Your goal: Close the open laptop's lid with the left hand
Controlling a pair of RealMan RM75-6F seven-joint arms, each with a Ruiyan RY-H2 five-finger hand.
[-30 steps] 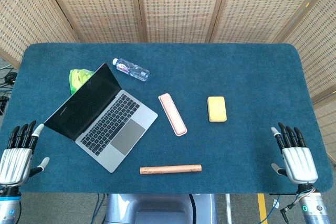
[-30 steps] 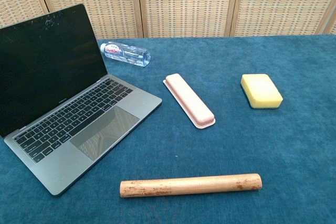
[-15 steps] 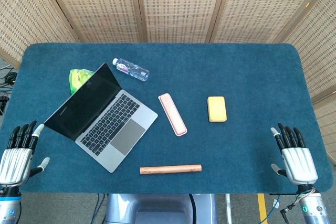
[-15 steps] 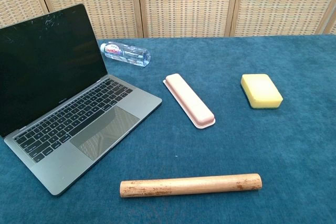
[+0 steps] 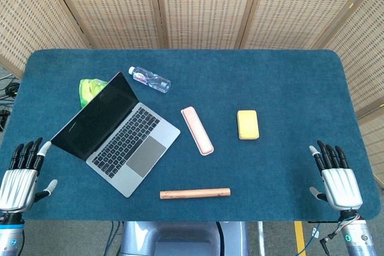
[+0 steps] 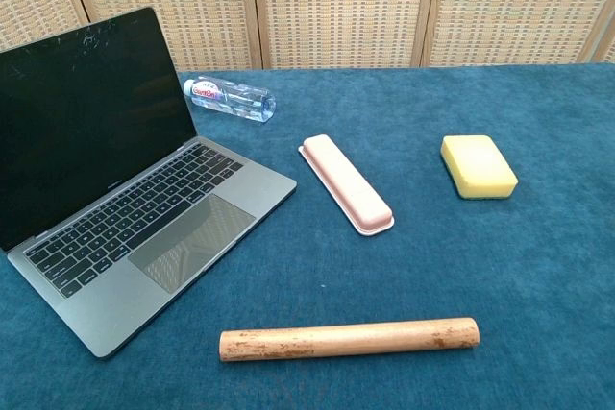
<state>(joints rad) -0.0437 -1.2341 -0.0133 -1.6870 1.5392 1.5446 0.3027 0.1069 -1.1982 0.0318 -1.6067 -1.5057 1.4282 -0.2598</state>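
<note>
The laptop (image 5: 115,133) is sitting open on the left part of the table (image 5: 282,82), its dark lid (image 6: 88,112) standing up and its keyboard facing me, angled across the cloth. Nothing is changing from a second ago: the lid is holding the same tilt, and I am not yet moving either arm. My left hand (image 5: 20,175) is waiting at the near left edge, fingers spread and empty, near the lid's corner but not touching it. My right hand (image 5: 337,177) is resting open at the far right, well apart. Around the laptop, the bottle (image 5: 149,79), green bag (image 5: 90,88), pink case (image 5: 197,130), sponge (image 5: 248,124) and wooden roller (image 5: 195,193) are lying undisturbed. I judge the closing is not yet begun.
</note>
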